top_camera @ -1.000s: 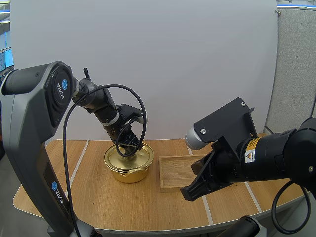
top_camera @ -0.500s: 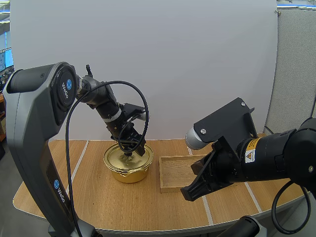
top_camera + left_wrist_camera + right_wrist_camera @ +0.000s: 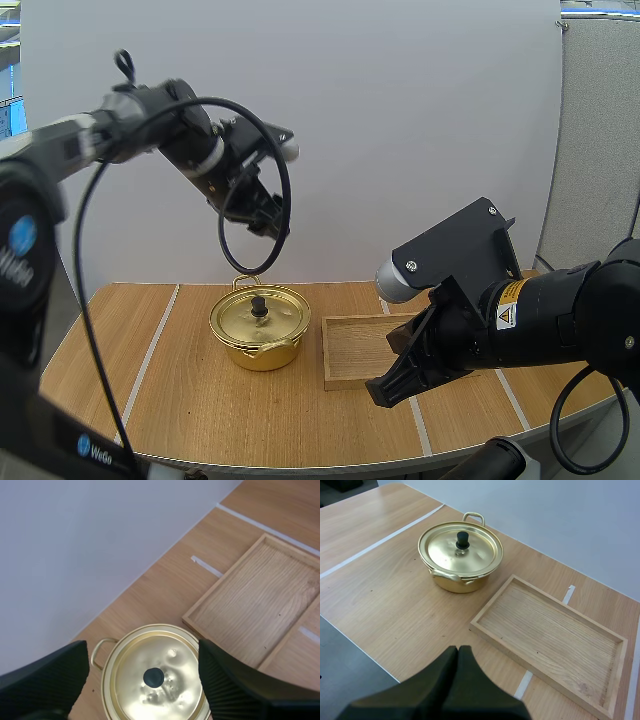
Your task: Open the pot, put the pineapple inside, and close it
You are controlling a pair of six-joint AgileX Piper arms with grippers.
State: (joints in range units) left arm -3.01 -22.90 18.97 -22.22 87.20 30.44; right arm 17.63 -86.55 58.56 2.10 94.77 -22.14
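Closest in, my right arm (image 3: pixel 520 310) hangs low over the front of the surface (image 3: pixel 200 400). The right jaws are pressed tight together with nothing in them.

A bit farther on lies a flat wooden tray (image 3: pixel 545 630). It sits just beside the pot (image 3: pixel 460 555) but does not touch it.

The pot is gold and shiny, and it stands upright on the surface with its lid (image 3: pixel 445 550) on. I cannot tell what is inside, because the lid hides it all.

High above the pot is my left arm (image 3: pixel 190 140). The left jaws are spread wide and hold nothing. In the left wrist view the pot sits far below, between the two ribbed faces.

I think the pot is thin metal, so it should be light and stiff. The shiny sides look slippery (bad for pinching). The best place to grab is the little black knob (image 3: pixel 462 539) in the middle of the lid. It sticks up and looks easy for the jaws to close on. The lid is probably light too, so lift it straight up or it may tip and clang. To move the whole pot, use the loop handles (image 3: pixel 473 516) on its sides.
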